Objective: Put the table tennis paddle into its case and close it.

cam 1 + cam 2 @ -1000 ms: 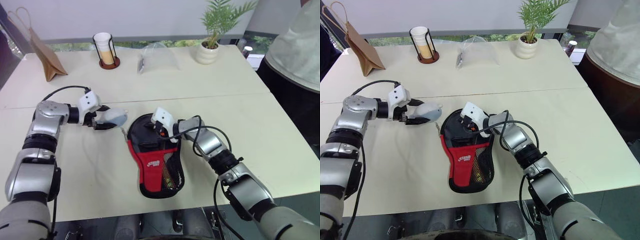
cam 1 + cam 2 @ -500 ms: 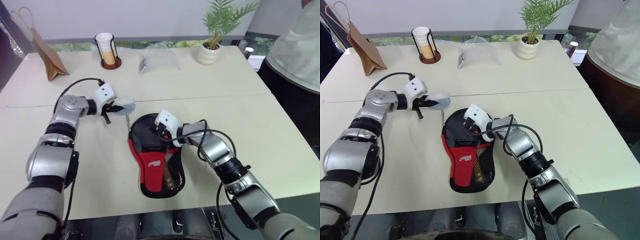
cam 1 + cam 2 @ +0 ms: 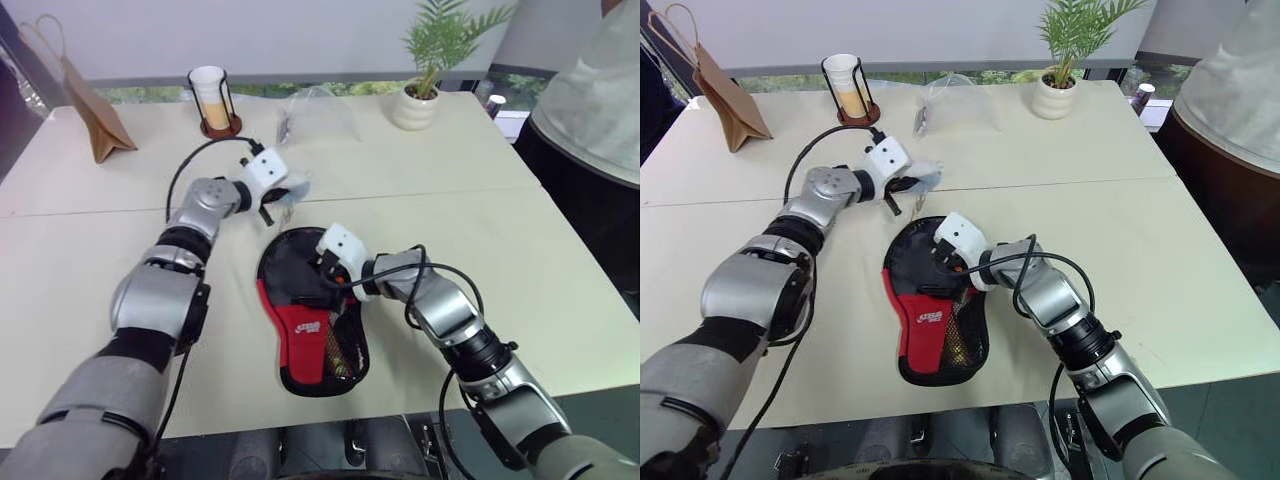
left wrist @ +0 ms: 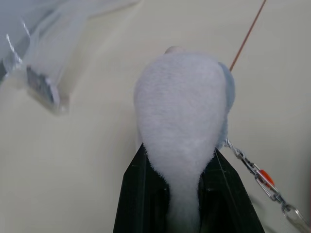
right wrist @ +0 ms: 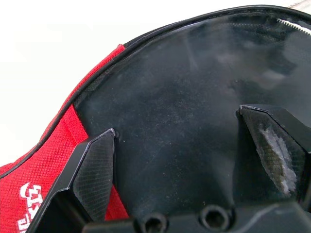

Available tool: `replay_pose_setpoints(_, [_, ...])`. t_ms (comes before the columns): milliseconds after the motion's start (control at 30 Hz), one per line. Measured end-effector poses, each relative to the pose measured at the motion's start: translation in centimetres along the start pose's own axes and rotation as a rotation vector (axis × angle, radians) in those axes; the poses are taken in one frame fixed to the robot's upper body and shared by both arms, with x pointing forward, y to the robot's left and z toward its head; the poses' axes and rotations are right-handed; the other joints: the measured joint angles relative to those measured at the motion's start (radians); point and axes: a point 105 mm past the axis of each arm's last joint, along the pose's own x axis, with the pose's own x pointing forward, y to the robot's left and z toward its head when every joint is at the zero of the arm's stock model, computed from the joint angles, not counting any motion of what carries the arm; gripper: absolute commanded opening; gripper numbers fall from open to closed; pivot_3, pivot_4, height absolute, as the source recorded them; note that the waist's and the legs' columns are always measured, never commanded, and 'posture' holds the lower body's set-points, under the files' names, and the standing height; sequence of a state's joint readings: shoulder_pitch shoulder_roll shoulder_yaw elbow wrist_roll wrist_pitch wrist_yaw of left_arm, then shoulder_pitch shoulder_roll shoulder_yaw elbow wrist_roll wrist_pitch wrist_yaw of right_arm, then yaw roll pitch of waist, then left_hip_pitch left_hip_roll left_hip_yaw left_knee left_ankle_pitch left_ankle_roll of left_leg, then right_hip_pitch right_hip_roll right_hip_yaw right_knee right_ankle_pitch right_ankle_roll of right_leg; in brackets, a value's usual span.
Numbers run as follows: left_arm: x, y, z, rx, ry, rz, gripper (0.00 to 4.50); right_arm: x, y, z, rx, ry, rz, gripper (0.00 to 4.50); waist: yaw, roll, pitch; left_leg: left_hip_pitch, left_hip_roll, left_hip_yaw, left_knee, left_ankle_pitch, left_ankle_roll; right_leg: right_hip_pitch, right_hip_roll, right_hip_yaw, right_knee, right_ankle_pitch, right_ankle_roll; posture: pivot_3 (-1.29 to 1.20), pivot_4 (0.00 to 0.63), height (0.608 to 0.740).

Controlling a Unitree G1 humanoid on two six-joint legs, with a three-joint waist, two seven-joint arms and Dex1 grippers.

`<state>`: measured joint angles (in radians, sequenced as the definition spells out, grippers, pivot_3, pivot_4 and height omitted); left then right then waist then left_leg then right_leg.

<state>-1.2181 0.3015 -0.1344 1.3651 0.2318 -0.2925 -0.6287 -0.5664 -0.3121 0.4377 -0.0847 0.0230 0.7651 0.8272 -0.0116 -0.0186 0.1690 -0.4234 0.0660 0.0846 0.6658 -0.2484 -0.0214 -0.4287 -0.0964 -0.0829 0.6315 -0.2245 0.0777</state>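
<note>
Paddle-shaped black fabric case (image 3: 312, 318) with red panel: flat on cream table (image 3: 520, 250), directly beneath right gripper (image 5: 187, 165), fingers spread wide. Left gripper (image 4: 187, 194): beyond case's round end, pinching grey fluffy pom-pom (image 4: 182, 121) with metal chain (image 4: 262, 179).

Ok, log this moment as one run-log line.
left gripper: shut on grey pom-pom | right gripper: open over case | case: flat on table
</note>
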Motion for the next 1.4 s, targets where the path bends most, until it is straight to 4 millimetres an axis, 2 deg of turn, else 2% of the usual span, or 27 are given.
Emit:
replay_pose_setpoints(367, [3.2, -3.5, 3.9, 0.005, -0.078, -0.030, 0.07, 0.3, 0.8, 0.2, 0.043, -0.002, -0.044, 4.50, -0.001, 0.000, -0.001, 0.001, 0.000, -0.001, 0.000, 0.000, 0.000, 0.000, 0.000, 0.000, 0.000, 0.000, 0.000, 0.00, 0.150, 0.740])
replay_pose_setpoints(833, [5.0, -8.1, 7.3, -0.067, -0.182, -0.178, 0.07, 0.5, 1.8, 0.2, 0.074, -0.009, -0.088, 4.50, 0.000, 0.000, -0.001, 0.000, 0.000, -0.002, 0.000, 0.000, 0.000, 0.000, 0.000, 0.000, 0.000, 0.000, 0.000, 0.00, 0.150, 0.740])
replay_pose_setpoints(1067, [4.8, -8.9, 7.3, -0.147, -0.183, -0.266, 0.07, 0.5, 1.8, 0.2, 0.073, -0.009, -0.089, 4.50, 0.000, 0.000, -0.001, 0.000, 0.000, -0.002, 0.000, 0.000, 0.000, 0.000, 0.000, -0.001, -0.001, 0.000, 0.000, 0.00, 0.150, 0.740])
replay_pose_setpoints(1167, [4.5, -9.1, 7.0, -0.192, -0.178, -0.317, 1.36, 0.4, 1.6, 0.2, 0.069, -0.003, -0.088, 4.50, -0.001, 0.000, -0.001, 0.000, 0.000, -0.002, 0.000, 0.000, 0.000, 0.000, 0.000, -0.001, -0.001, 0.000, 0.000, 0.00, 0.150, 0.740])
replay_pose_setpoints(1300, [3.9, -8.9, 6.9, -0.306, -0.200, -0.395, 3.39, 0.3, 1.2, 0.1, 0.058, -0.002, -0.070, 4.50, -0.001, 0.000, -0.001, 0.000, 0.000, -0.003, 0.000, 0.000, 0.000, 0.000, 0.000, -0.001, -0.001, 0.000, -0.001, 0.00, 0.150, 0.740])
replay_pose_setpoints(1400, [3.7, -8.1, 7.3, -0.369, -0.220, -0.377, 3.39, 0.1, 0.9, 0.0, 0.049, -0.001, -0.054, 4.50, 0.001, 0.000, -0.001, 0.000, 0.000, -0.003, 0.000, 0.000, 0.000, 0.001, 0.000, -0.001, -0.001, 0.000, 0.000, 0.00, 0.150, 0.740])
